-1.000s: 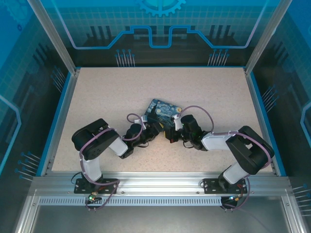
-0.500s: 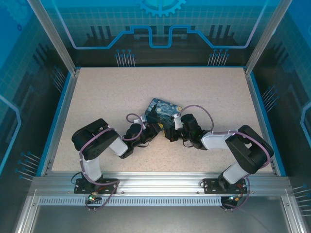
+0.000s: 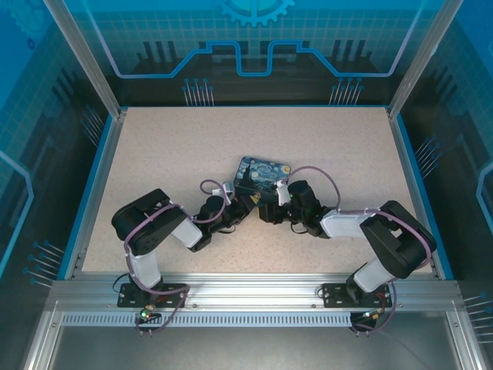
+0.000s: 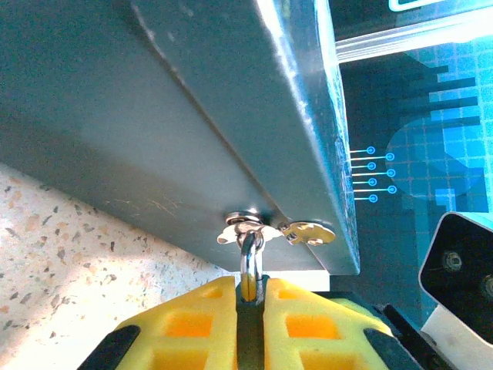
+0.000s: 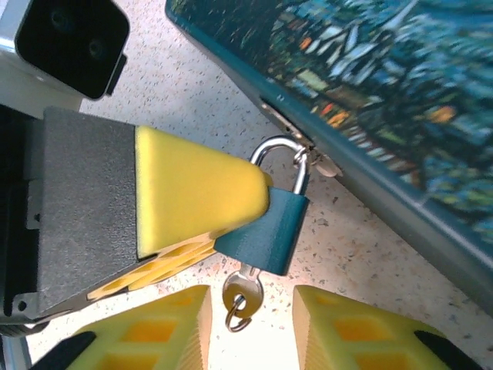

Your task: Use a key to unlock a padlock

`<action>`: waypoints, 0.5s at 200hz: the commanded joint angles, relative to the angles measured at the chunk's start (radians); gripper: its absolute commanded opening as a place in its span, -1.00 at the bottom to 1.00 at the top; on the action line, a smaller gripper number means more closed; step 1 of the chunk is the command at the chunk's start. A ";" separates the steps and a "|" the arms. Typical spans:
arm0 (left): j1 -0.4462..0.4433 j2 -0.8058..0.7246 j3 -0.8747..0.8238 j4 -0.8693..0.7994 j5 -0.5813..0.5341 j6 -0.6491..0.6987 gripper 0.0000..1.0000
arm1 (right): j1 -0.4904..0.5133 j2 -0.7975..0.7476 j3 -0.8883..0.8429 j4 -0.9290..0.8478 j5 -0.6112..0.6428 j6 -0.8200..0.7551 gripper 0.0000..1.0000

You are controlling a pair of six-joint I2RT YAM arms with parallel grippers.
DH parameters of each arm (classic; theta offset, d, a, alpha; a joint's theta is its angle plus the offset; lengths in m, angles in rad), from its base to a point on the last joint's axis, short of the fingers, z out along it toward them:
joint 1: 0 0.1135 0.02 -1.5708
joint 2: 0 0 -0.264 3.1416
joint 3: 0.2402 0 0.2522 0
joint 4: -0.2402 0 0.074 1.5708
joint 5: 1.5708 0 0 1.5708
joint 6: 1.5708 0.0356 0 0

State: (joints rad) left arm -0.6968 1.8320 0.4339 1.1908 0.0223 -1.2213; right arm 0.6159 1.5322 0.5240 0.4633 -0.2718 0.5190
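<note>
1. Left arm point(image 3: 150, 223): reaches in from the left base towards the table point(image 3: 177, 146) centre, with its wrist low over the surface.
2. Left gripper point(image 4: 249, 297): yellow fingers point(image 4: 204, 312) drawn almost together, clamped on the padlock point(image 5: 266, 231). From the left wrist, only a narrow slot shows between them, and the silver shackle point(image 4: 248, 266) rises out of that slot.
3. From the right wrist, one yellow left-gripper pad lies flat against the padlock's teal body, covering its left half. The opposite pad is hidden behind the body.
4. Padlock: held just off the speckled table and tilted. The shackle is uppermost, the keyway end is lowest, and the gripper is on its left.
5. Shackle: closed and threaded through the metal hasp point(image 4: 245, 222) on the box's near lower edge. The padlock hangs from the box point(image 3: 260, 174) and sits just in front of it.
6. Key point(image 5: 242, 291): seated in the bottom of the padlock body, with its head and small ring point(image 5: 236, 317) hanging below.
7. Right gripper point(image 5: 250, 327): jaws apart, gripping nothing. The key head sits between the two yellow fingers point(image 5: 158, 331) with a visible gap on each side.
8. Relation: the right fingertips are directly below the padlock. They are close but not touching it.
9. Right arm point(image 3: 393, 235): comes in from the right base, with its wrist facing the left wrist across the padlock.
</note>
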 commanded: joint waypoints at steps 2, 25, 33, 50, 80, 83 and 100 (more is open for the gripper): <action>-0.005 -0.035 0.009 0.017 0.001 0.022 -1.00 | -0.015 -0.073 -0.024 -0.069 0.047 -0.055 -0.19; -0.004 -0.039 0.019 -0.003 0.008 0.016 -1.00 | -0.013 -0.155 -0.026 -0.175 0.125 -0.124 -0.04; -0.004 -0.043 0.020 -0.010 0.010 0.008 -1.00 | -0.007 -0.189 -0.024 -0.228 0.165 -0.154 0.00; -0.004 -0.055 0.026 -0.023 0.014 -0.005 -1.00 | 0.029 -0.265 -0.026 -0.300 0.266 -0.229 0.05; -0.005 -0.094 0.046 -0.100 0.035 -0.038 -1.00 | 0.173 -0.366 -0.038 -0.351 0.539 -0.392 0.04; -0.004 -0.099 0.046 -0.107 0.037 -0.042 -1.00 | 0.191 -0.374 -0.039 -0.351 0.566 -0.411 0.04; -0.004 -0.129 0.049 -0.151 0.045 -0.059 -1.00 | 0.264 -0.408 -0.046 -0.356 0.704 -0.499 0.04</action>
State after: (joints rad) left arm -0.6968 1.7679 0.4503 1.0790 0.0341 -1.2423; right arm 0.7898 1.1694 0.5022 0.1726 0.1600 0.2062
